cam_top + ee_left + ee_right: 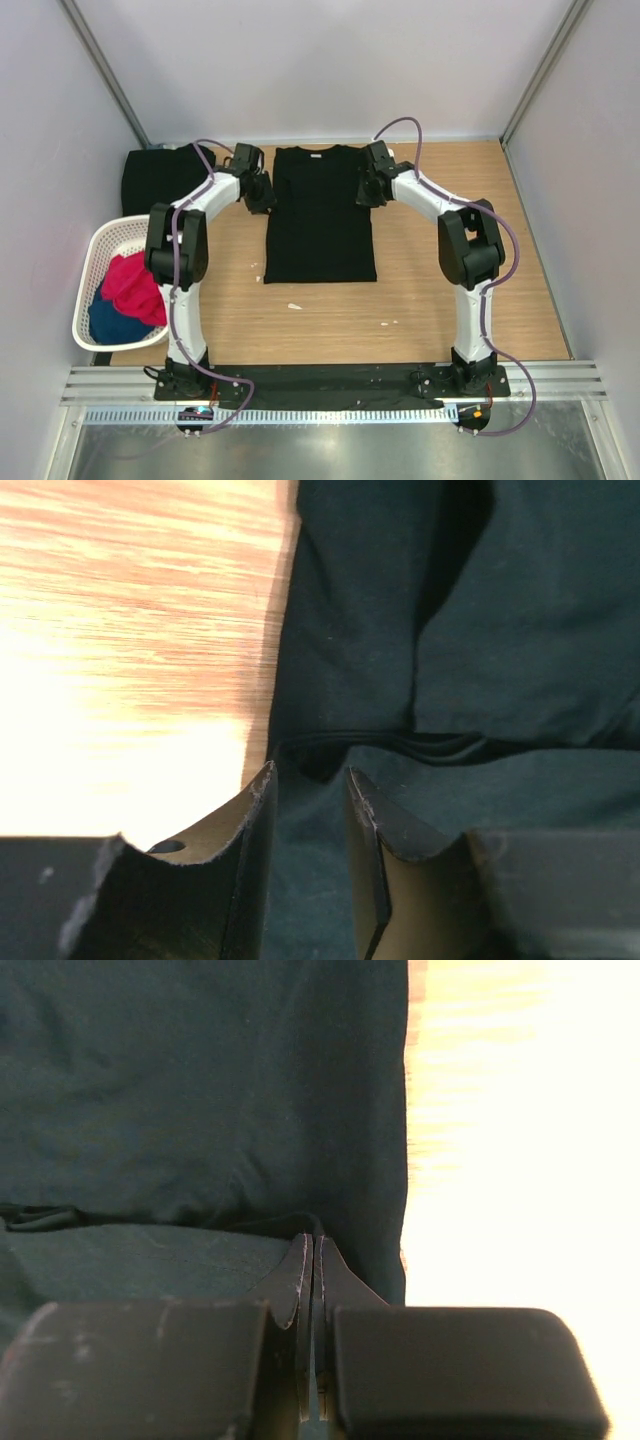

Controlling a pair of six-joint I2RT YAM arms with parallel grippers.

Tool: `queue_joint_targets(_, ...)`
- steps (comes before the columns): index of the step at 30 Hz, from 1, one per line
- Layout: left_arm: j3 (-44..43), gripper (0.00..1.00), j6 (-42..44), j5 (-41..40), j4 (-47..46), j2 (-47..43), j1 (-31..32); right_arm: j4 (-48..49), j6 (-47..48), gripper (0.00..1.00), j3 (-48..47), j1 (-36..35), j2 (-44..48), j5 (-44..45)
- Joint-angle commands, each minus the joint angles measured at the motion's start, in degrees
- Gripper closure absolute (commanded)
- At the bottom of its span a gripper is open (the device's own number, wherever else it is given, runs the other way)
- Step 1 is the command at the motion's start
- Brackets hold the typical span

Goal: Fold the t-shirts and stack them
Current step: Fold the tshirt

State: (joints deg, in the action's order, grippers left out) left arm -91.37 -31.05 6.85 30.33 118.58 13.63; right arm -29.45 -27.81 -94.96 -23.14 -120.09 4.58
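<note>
1 folded t-shirt [160, 178] is lying at the table's far-left corner. The 2nd t-shirt [320, 215] is lying flat mid-table. The right gripper [312, 1245] is pinching its edge. The left gripper [310, 780] is straddling the opposite edge, fingers parted. Folding and stacking are probably remaining.

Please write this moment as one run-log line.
left gripper open at t-shirt edge | right gripper shut at opposite edge | t-shirt flat on table

The wooden table [450, 290] carries a spread black t-shirt [320, 215] toward the far edge, a folded black t-shirt [160, 178] in the far-left corner, and a white basket [92, 265] at the left edge.
</note>
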Motion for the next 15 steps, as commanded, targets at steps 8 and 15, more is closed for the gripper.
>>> queue_joint_targets(8,-0.91,0.83,1.16,1.85,-2.20,2.88,0.00,-0.33,0.74,0.99,-2.25,1.16,2.06,3.42)
queue_joint_targets(15,-0.38,1.00,0.90,1.32,-3.78,2.53,0.00,-0.52,1.01,0.99,-1.99,1.43,2.23,3.42)
